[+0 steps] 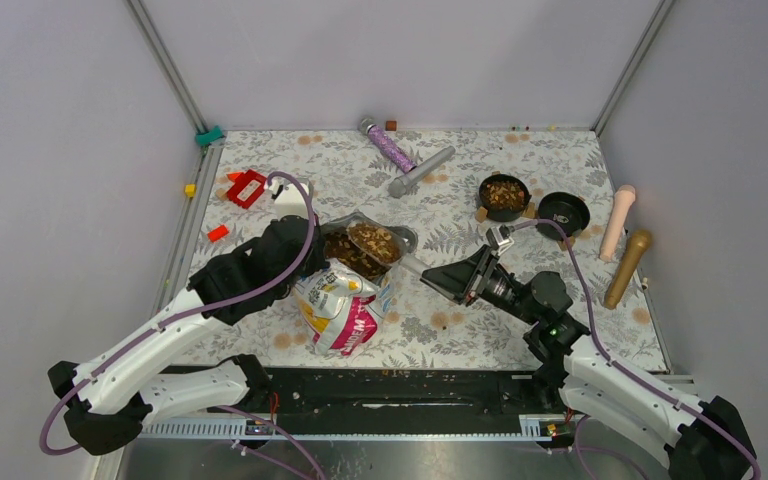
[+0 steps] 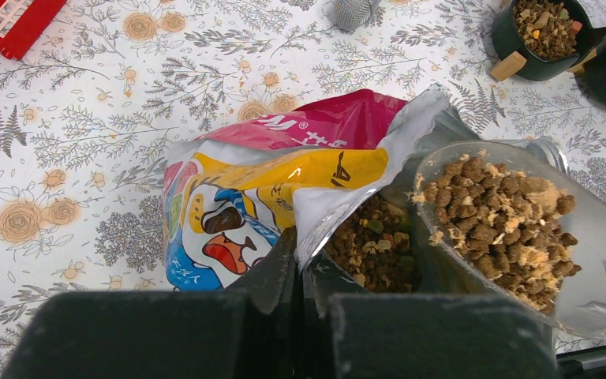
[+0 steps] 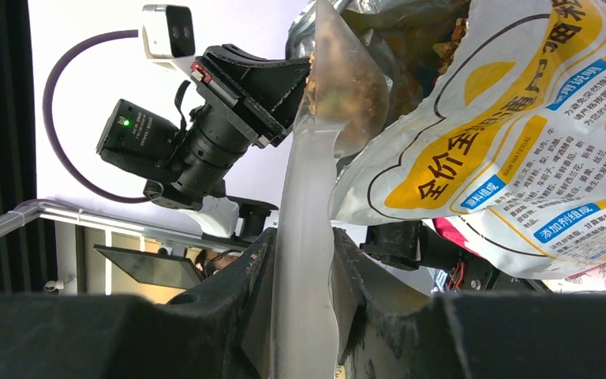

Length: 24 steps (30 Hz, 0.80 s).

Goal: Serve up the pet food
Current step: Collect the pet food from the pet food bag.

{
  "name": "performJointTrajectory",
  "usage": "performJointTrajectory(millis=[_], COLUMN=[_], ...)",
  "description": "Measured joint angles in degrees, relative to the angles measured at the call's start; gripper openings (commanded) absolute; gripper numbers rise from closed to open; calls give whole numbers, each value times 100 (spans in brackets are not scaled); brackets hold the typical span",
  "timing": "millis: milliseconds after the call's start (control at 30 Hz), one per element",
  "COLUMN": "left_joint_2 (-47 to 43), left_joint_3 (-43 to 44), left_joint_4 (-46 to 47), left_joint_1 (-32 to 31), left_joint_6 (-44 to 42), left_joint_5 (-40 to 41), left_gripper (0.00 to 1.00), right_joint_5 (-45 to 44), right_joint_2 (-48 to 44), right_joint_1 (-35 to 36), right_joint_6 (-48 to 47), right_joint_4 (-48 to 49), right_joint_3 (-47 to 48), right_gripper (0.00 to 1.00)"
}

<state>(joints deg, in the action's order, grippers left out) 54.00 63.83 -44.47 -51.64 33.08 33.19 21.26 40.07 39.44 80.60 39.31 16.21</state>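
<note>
The yellow-white-magenta bag (image 1: 343,303) lies open at table centre, with brown kibble (image 1: 345,252) in its silver mouth. My left gripper (image 1: 310,250) is shut on the bag's torn upper edge; the left wrist view shows the fingers (image 2: 284,260) pinching that silver edge (image 2: 316,213). My right gripper (image 1: 438,277) is shut on the handle (image 3: 306,237) of a clear plastic scoop (image 1: 376,238). The scoop is heaped with kibble (image 2: 499,215) and sits at the bag's mouth. One black bowl (image 1: 503,193) holds kibble. The other black bowl (image 1: 563,211) beside it looks empty.
A purple glitter cylinder (image 1: 390,149) and a grey cylinder (image 1: 422,170) lie at the back. A red piece (image 1: 247,187) lies back left. A pink cylinder (image 1: 617,222) and a gold cylinder (image 1: 628,266) lie at the right edge, past the bowls.
</note>
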Motion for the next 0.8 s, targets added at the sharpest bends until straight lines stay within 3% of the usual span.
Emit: performJointTrajectory(millis=[567,800], left_joint_2=[0,0], left_joint_3=[-24,-24], left_joint_4=[44,44], left_joint_1=[-7,-9], left_joint_6=[0,-2], left_joint_5=[26,26], left_gripper=[0,0], right_joint_5=[66,103], right_joint_2=[-111,612], right_joint_1=[0,2], right_joint_6=[136,525], right_joint_4=[391,1403], right_joint_3=[-85,-402], right_gripper=[0,0])
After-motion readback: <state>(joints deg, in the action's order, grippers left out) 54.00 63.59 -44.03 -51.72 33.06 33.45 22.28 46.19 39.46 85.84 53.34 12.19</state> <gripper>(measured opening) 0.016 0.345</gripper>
